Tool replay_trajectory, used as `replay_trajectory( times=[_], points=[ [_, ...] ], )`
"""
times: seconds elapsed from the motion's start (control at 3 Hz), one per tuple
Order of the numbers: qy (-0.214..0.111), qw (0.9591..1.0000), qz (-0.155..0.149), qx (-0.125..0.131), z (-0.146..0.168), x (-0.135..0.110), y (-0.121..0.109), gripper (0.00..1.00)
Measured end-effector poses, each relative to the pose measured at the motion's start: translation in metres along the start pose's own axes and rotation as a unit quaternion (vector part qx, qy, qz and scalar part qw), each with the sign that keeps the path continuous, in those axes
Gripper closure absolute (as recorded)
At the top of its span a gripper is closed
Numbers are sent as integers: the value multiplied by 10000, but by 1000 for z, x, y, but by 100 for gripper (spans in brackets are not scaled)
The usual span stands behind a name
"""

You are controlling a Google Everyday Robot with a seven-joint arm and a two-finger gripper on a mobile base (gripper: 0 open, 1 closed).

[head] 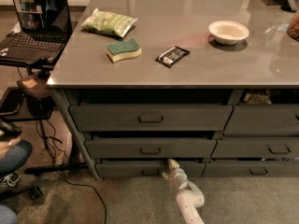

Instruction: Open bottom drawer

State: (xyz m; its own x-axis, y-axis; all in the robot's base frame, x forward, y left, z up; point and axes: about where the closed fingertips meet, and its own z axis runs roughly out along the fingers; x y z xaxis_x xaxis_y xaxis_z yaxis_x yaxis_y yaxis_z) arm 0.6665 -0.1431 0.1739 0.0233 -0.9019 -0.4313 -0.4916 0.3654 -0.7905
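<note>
The counter (196,71) has three stacked drawers under its front edge, near the front-left corner. The bottom drawer (121,169) is the lowest, just above the floor. Its long axis runs along that edge and its face points outward, so the pull is likely straight out. The arm (189,202) lies low, setting the gripper (168,168) at the drawer front just right of the handle (150,171), presumably to hook it. I cannot tell how far open it is or whether it holds anything

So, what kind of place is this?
Probably an office kitchen or lab: a counter with a bowl, sponge and snack bag, a laptop beside it. The gripper is low, at the top edge of the bottom drawer.
</note>
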Motion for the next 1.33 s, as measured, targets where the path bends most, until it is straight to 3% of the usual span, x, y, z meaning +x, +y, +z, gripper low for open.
replay_trajectory(
  times=[1.33],
  points=[
    [151,9997,154,-109,-7,6,2,100]
  ],
)
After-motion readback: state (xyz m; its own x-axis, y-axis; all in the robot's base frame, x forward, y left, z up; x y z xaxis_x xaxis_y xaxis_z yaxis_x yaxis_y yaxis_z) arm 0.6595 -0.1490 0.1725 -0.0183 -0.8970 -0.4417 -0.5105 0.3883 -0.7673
